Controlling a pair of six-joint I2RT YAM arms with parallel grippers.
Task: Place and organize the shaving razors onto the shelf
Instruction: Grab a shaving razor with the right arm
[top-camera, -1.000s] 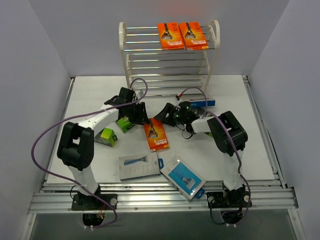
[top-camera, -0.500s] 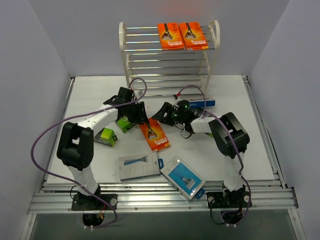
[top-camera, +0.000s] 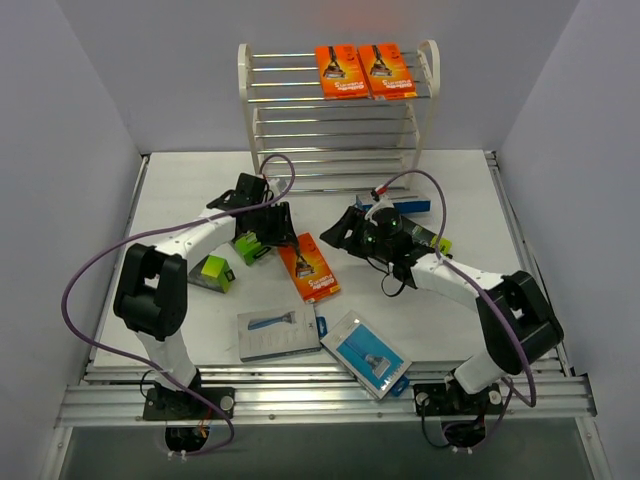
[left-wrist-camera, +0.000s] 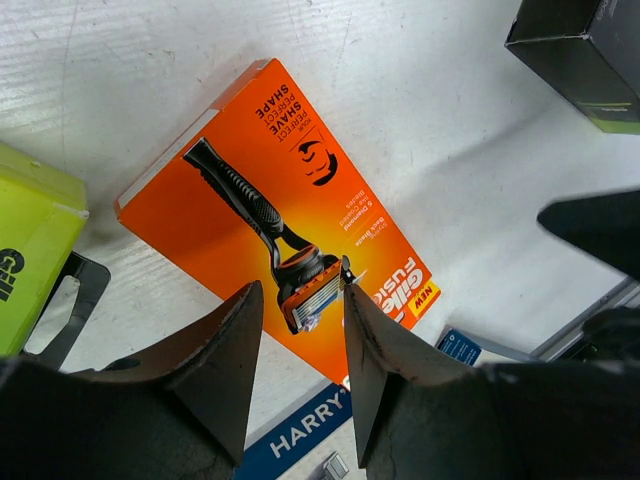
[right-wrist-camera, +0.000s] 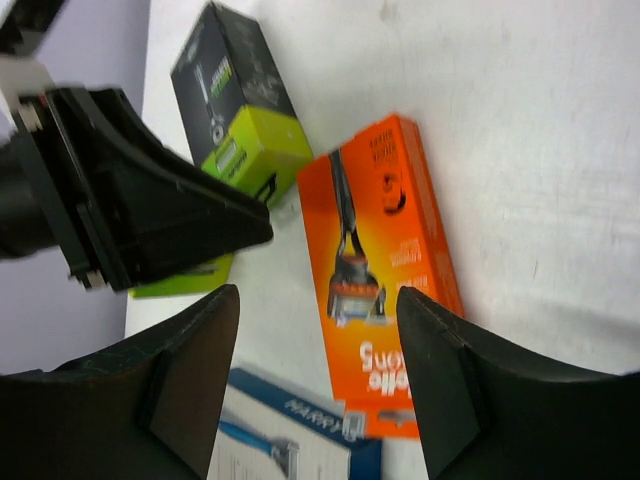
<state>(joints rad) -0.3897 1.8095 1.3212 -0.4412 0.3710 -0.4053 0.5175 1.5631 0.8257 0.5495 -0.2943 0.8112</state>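
An orange razor card (top-camera: 309, 268) lies flat on the table between my two grippers. My left gripper (top-camera: 281, 229) hovers over its upper left edge, jaws a little apart with nothing between them; its wrist view shows the card (left-wrist-camera: 270, 230) below the fingertips (left-wrist-camera: 303, 300). The right gripper (top-camera: 346, 229) stands open just right of the card (right-wrist-camera: 385, 270), empty (right-wrist-camera: 320, 300). Two more orange cards (top-camera: 363, 71) rest on the top tier of the white shelf (top-camera: 338, 115). Two lime-green boxes (top-camera: 213, 272) (top-camera: 250, 247) sit left of the card.
Two blue/grey flat packs (top-camera: 280, 332) (top-camera: 366, 353) lie near the front edge. A blue pack (top-camera: 411, 205) and a black-and-lime box (top-camera: 428, 240) sit behind the right arm. Purple cables loop over both arms. The shelf's lower tiers hold nothing.
The right arm's elbow has swung out to the right and its gripper shifted slightly right, uncovering a black-and-lime box. The left gripper has stayed over the orange card.
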